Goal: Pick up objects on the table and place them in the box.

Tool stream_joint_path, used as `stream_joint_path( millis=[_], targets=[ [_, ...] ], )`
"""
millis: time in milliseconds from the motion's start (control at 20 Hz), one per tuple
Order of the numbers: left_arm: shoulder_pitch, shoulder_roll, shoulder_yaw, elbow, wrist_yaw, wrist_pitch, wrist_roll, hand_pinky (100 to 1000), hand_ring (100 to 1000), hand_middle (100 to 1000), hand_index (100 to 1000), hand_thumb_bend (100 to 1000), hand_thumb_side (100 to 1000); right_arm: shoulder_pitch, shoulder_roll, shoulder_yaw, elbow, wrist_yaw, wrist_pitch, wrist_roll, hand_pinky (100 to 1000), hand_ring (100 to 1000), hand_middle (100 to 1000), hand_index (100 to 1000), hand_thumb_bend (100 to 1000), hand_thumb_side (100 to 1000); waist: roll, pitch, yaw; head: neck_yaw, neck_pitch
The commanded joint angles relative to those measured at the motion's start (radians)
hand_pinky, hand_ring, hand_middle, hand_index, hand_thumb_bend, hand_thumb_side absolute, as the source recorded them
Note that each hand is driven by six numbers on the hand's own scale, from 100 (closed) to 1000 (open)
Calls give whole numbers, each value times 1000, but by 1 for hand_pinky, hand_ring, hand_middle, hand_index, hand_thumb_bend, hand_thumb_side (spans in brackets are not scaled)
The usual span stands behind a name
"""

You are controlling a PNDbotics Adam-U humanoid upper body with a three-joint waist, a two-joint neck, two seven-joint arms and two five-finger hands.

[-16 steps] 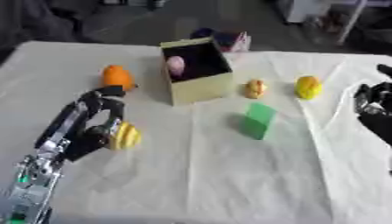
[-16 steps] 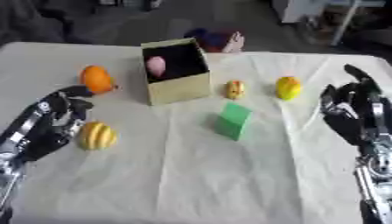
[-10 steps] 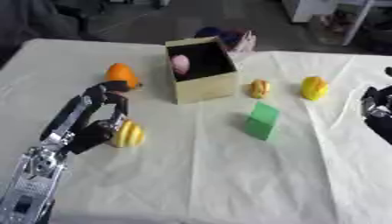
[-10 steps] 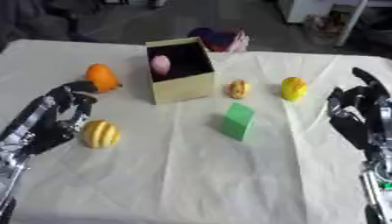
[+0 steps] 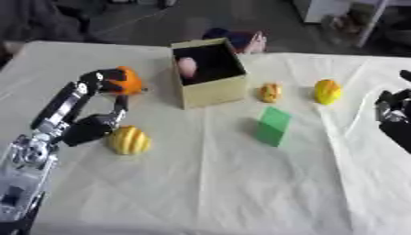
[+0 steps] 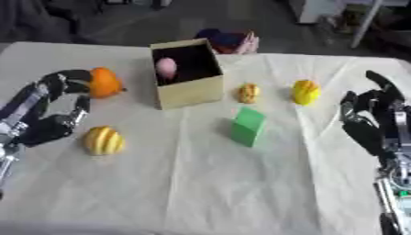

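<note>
Nearest, the left hand (image 5: 88,127) comes in from about seven o'clock and sits just beside the yellow ridged fruit (image 5: 128,140), its palm at the fruit's nine o'clock side. The fingers (image 5: 102,79) reach up and curve over toward the orange fruit (image 5: 126,80), while the thumb (image 5: 120,108) lies just above the yellow one, its tip bent up. The hand is spread apart and closed on nothing; whether it touches the yellow fruit cannot be told. That pose reads as a hand set between two candidates, probably lining up on the orange fruit, toward which its fingers curve.

At three o'clock the right hand (image 6: 371,123) waits at the table edge, fingers up and relaxed, holding nothing. It looks parked there to keep the middle free, though it is the nearer hand for the fruits on that side.

Around the centre stands a green block (image 5: 273,126), upright and well apart from both hands. Beyond it, toward one o'clock, lie a small yellow-orange piece (image 5: 269,92) and a yellow fruit (image 5: 327,91), near each other but not touching.

Farthest, at twelve o'clock, the box (image 5: 215,90) stands open-topped, with a pink object (image 5: 187,68) already inside. So one item appears delivered and five are left on the white cloth (image 5: 208,183).
</note>
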Motion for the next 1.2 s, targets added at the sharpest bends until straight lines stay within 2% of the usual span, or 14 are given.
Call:
stream_joint_path(
  millis=[50,200,350,550,750,850,1000,1100,1200],
  targets=[
    [-94,139,-22,77,-67,-33,-27,843,778,795,892,182,230,-4,-14,-1,-17,-1,-3,6,732,421,435,892,100,152,10,-2,-5,0,-3],
    [-221,208,-64,223,-141,-80,-82,832,775,792,891,258,214,5,-16,2,-16,-3,-5,12,733,421,435,892,100,152,14,-8,-9,8,-3],
    [-348,218,-107,406,-236,-133,-120,817,770,788,891,359,189,10,-19,6,-16,0,-10,24,736,425,440,896,100,155,16,-15,-12,17,-3],
    [-463,165,-128,618,-396,-222,-120,816,778,794,895,435,212,12,-16,8,-15,-1,-16,32,736,425,440,896,100,155,14,-19,-15,12,-3],
    [-539,83,-106,791,-567,-286,-115,814,784,799,898,480,243,17,-11,9,-13,-4,-18,33,735,425,440,895,100,156,10,-21,-13,-4,-3],
    [-566,42,-85,865,-653,-297,-107,809,773,797,899,510,291,18,-9,9,-12,-6,-18,33,735,425,440,896,100,155,8,-21,-12,-6,-3],
    [-596,-25,-43,968,-786,-279,-88,806,770,792,899,513,292,19,-4,11,-11,-9,-19,33,735,425,439,896,100,158,4,-21,-13,-1,-3],
    [-606,-60,-18,1018,-860,-262,-69,802,769,793,898,527,275,20,-1,12,-10,-11,-18,34,735,425,439,896,100,158,1,-20,-15,1,-3],
    [-610,-86,6,1045,-930,-226,-25,796,766,792,894,530,221,20,2,13,-9,-12,-18,34,735,425,439,896,100,158,-2,-19,-18,3,-3]
  ],
)
